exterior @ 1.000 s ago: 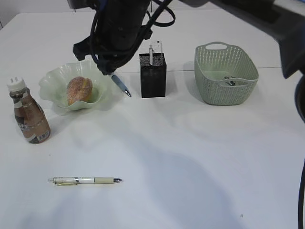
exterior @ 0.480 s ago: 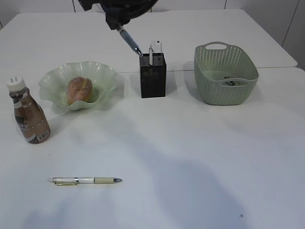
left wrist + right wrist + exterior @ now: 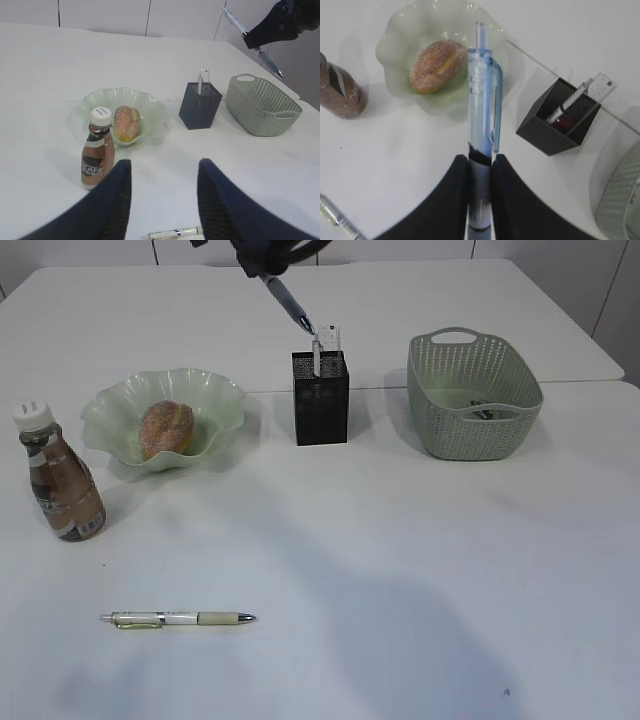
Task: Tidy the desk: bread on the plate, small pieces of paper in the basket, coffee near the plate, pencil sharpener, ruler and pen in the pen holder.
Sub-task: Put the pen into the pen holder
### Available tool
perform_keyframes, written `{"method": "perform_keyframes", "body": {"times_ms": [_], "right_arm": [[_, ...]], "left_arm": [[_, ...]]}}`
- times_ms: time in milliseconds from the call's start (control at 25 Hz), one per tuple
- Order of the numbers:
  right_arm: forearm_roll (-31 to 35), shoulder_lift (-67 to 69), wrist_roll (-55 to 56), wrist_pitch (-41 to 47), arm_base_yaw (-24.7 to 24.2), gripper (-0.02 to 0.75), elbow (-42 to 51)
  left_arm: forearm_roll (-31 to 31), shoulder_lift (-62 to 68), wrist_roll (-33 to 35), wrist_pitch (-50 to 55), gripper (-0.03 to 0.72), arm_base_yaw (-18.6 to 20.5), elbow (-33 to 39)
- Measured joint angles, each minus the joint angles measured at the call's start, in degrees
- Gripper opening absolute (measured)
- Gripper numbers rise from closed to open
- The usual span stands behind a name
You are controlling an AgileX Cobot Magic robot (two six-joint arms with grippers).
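- Right gripper (image 3: 480,175) clamped on the blue pen (image 3: 481,100), pinched near the middle of the barrel so about half the length juts out ahead, ready to lead into an opening
- Seen from outside, blue pen tilted, silver tip angled down just above the pen holder (image 3: 320,398), a slanted line that looks meant to clear the rim
- Directly beneath that tip: black mesh pen holder, already carrying a white pen and the clear ruler (image 3: 600,86) leaning in its far corner, so free room inside judged to be on the nearer side
- To one side of the held pen, past the holder: the plate (image 3: 215,390) with the bread (image 3: 166,428) settled in its hollow, bread step looking done
- Beyond the plate's edge, the coffee (image 3: 60,480) upright just beside it, near enough to count
- On the holder's other side, the basket (image 3: 470,390), dark scraps lying at its bottom, too small to name
- Left gripper (image 3: 162,200) hanging well back and high, jaws apart, nothing between them
- Just below it on the desk (image 3: 400,570): a second pen (image 3: 178,618) lying flat, likely next in line
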Motion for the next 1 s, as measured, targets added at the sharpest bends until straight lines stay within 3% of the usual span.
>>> {"method": "perform_keyframes", "body": {"times_ms": [320, 560, 720, 1000], "right_arm": [[-4.6, 0.0, 0.0, -12.6, -0.3, 0.128, 0.0], [-5.1, 0.0, 0.0, -18.8, -3.3, 0.128, 0.2], [-5.6, 0.1, 0.0, -28.7, -7.0, 0.128, 6.1], [-7.2, 0.7, 0.1, -41.9, -8.5, 0.128, 15.0]], "left_arm": [[-0.1, 1.0, 0.0, -1.7, 0.304, 0.0, 0.0], [-0.1, 1.2, 0.0, -2.2, 0.304, 0.0, 0.0], [-0.1, 2.1, 0.0, -2.9, 0.304, 0.0, 0.0], [-0.1, 5.7, 0.0, -4.7, 0.304, 0.0, 0.0]]}}
